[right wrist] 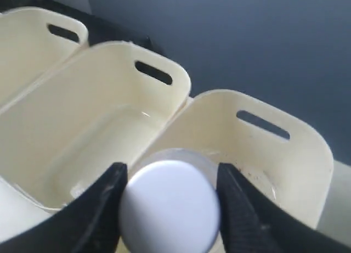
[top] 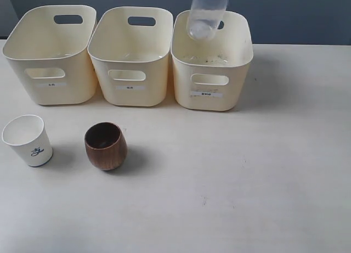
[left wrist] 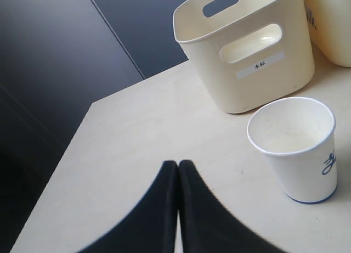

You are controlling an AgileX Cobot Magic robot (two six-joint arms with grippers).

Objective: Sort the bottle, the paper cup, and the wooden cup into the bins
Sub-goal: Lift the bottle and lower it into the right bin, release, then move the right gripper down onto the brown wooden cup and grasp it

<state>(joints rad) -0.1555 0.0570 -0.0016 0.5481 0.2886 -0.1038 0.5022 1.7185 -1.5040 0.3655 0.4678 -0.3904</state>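
The clear bottle (top: 207, 14) hangs bottom-down over the right bin (top: 211, 102), its lower end level with the rim. In the right wrist view its white cap (right wrist: 170, 203) sits between the black fingers of my right gripper (right wrist: 171, 168), which is shut on it above that bin (right wrist: 290, 159). The white paper cup (top: 30, 143) stands upright at the front left of the table, with the brown wooden cup (top: 106, 149) upright to its right. My left gripper (left wrist: 178, 164) is shut and empty, well above the table a short way from the paper cup (left wrist: 296, 149).
Three cream bins stand in a row at the back: the left one (top: 55, 94), the middle one (top: 129, 96) and the right one. The left bin (left wrist: 247, 55) is just behind the paper cup. The table edge (left wrist: 82, 132) runs beside my left gripper.
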